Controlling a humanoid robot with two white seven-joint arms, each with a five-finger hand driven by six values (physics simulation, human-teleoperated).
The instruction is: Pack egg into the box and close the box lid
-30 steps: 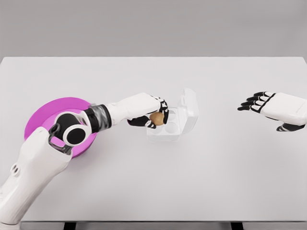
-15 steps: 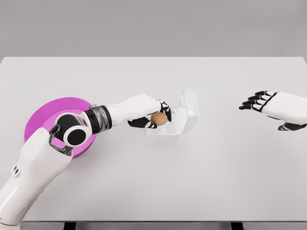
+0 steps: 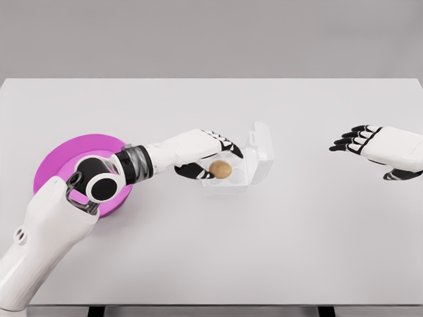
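Head view: egg (image 3: 221, 170) seated in box (image 3: 232, 179), lid (image 3: 260, 149) upright for access. Left hand (image 3: 210, 153) beside box, fingers spread, holding nothing. Right hand (image 3: 370, 146) well right of box, open, idle.

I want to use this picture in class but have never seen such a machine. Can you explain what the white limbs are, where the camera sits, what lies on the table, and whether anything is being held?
This is a computer-simulated humanoid robot, seen from a camera on its own head, looking down at a white table. The white limbs are its two arms, each ending in a five-finger hand. The left hand reaches from the lower left to a small clear box whose lid stands open. A brown egg sits in the box; the hand's fingers look spread above and beside it, so it seems to have let go. Beneath the left arm lies a pink bowl. The right hand hovers at the right, open and empty.
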